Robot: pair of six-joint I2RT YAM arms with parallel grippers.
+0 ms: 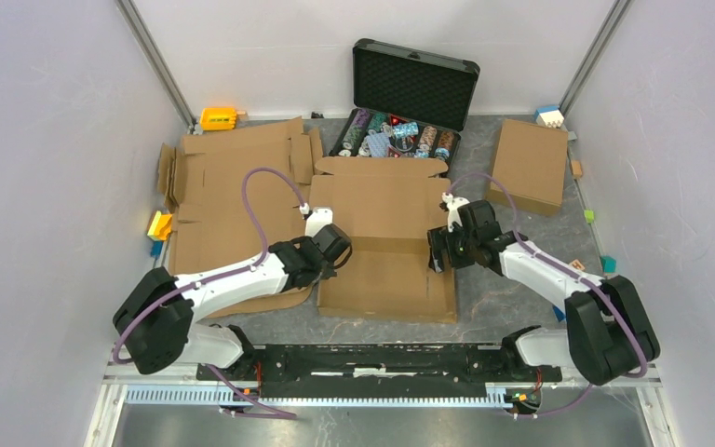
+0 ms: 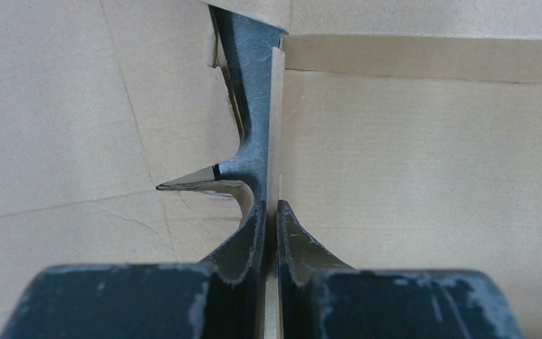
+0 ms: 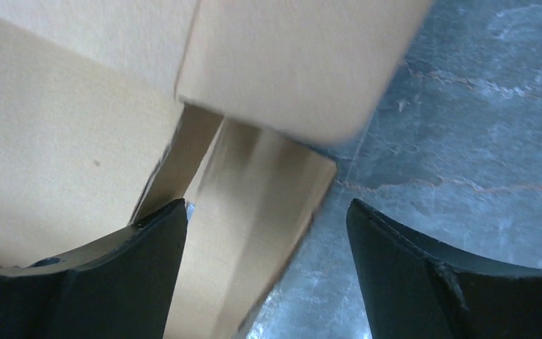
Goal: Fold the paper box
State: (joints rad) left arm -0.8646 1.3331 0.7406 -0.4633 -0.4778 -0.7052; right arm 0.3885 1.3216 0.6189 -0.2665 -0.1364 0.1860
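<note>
The box (image 1: pixel 386 247) lay mid-table, partly formed, with the case (image 1: pixel 410 102) just past it at 12 o'clock and a flat sheet (image 1: pixel 233 191) alongside at 9 o'clock. My left gripper (image 1: pixel 335 244) sat at the box's 9 o'clock edge. On the left wrist view its fingers (image 2: pixel 254 233) were pressed together on the thin upright side wall (image 2: pixel 276 127), pinching it near the top. My right gripper (image 1: pixel 438 251) was at the 3 o'clock edge with its jaws spread wide. On the right wrist view the side flap (image 3: pixel 296 63) stood between them, close to one finger (image 3: pixel 148 247), and nothing was gripped.

My worry was that right side. With nothing holding the flap, I judged it could spring outward and lie flat, undoing the fold. If I closed without centring, one finger might catch the flap's edge and crumple it rather than clamp it.

On the left, the pinch was on a single layer of cardboard. A sideways pull could tear the crease, or drag the whole box toward 9 o'clock onto the sheet, since nothing was pinning the base.
</note>
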